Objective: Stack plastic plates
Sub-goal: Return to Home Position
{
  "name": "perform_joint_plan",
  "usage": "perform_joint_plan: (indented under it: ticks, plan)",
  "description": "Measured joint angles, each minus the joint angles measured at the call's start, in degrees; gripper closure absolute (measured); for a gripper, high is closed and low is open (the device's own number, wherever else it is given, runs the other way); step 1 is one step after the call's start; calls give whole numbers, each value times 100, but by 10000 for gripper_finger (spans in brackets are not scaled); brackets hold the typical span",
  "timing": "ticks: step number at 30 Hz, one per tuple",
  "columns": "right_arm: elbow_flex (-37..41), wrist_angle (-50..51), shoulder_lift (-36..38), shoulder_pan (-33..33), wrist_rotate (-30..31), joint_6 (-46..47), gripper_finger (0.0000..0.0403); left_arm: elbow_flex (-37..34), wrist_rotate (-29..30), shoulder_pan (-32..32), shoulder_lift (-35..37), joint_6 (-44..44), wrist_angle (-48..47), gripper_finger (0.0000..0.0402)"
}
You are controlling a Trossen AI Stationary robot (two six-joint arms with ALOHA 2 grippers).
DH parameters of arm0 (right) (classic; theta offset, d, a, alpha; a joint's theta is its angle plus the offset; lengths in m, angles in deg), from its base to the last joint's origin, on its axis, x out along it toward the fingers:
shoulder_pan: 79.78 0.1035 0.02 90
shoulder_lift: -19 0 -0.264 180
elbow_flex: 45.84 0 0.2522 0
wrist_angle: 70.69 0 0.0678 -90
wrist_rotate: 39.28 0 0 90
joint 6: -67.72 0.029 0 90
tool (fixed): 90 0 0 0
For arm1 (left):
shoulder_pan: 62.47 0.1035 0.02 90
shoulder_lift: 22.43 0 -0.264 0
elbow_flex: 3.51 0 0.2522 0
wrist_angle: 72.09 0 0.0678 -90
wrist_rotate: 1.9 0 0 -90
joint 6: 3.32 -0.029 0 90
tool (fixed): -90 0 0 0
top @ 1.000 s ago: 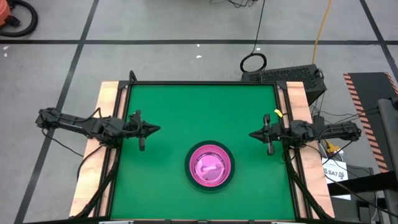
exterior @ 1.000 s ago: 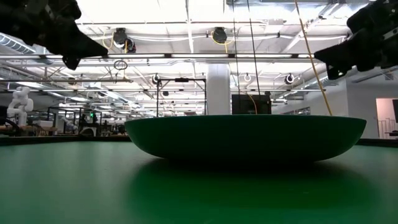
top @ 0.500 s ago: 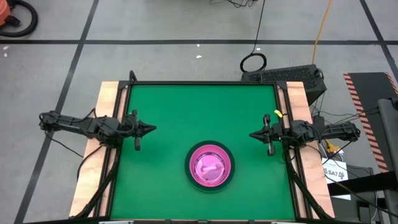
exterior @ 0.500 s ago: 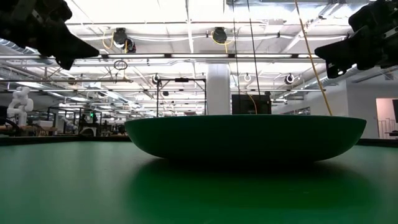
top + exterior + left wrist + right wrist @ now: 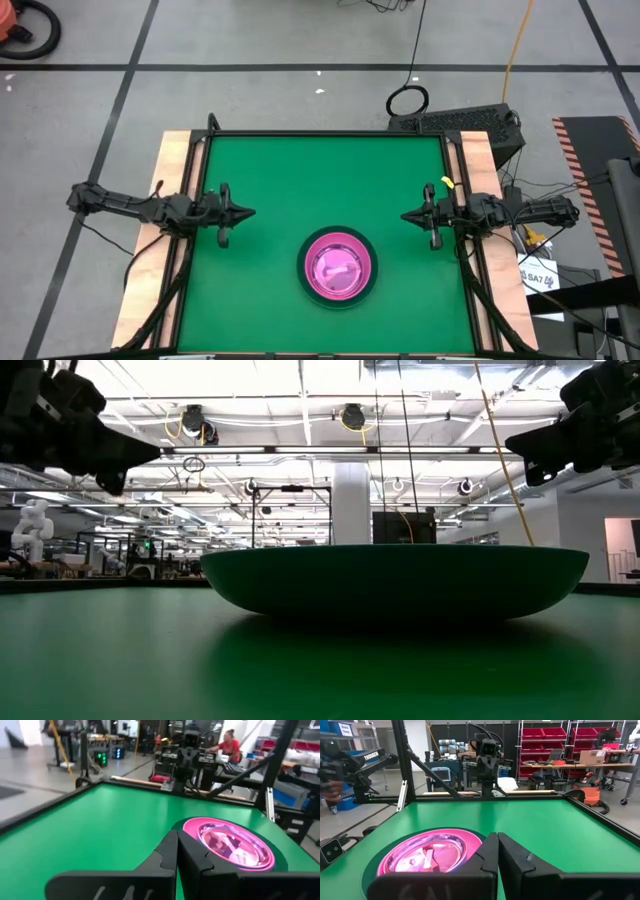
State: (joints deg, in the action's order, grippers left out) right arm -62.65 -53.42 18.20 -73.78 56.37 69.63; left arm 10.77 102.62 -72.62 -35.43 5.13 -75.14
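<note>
The plates stand in one stack (image 5: 340, 267) on the green table, toward its near edge. A dark green plate is at the bottom, a hot pink one sits in it, and glossy translucent pink ones lie inside. The stack also shows in the low view (image 5: 395, 580), the left wrist view (image 5: 227, 842) and the right wrist view (image 5: 427, 852). My left gripper (image 5: 250, 212) (image 5: 177, 840) hovers shut above the table's left side. My right gripper (image 5: 405, 216) (image 5: 497, 842) hovers shut above its right side. Both point toward the middle, clear of the stack. No cyan plate shows.
Bare green mat (image 5: 320, 170) lies beyond the stack and around it. Raised black rails and wooden strips (image 5: 172, 170) border the table. A person (image 5: 231, 742) sits far off in the room behind the table.
My left gripper has drifted a little toward the table's near edge and sunk slightly, tipping closer to level; it has stayed shut. The stack has not moved.
</note>
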Motion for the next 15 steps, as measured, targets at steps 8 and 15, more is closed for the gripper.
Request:
perform_joint_plan:
  ticks: [8,15]
  plan:
    - [2,0,1,0,2,0,403,2,-351,198,415,-745,226,396]
    - [4,6,2,0,-27,-94,403,5,-400,391,1289,-1013,-193,396]
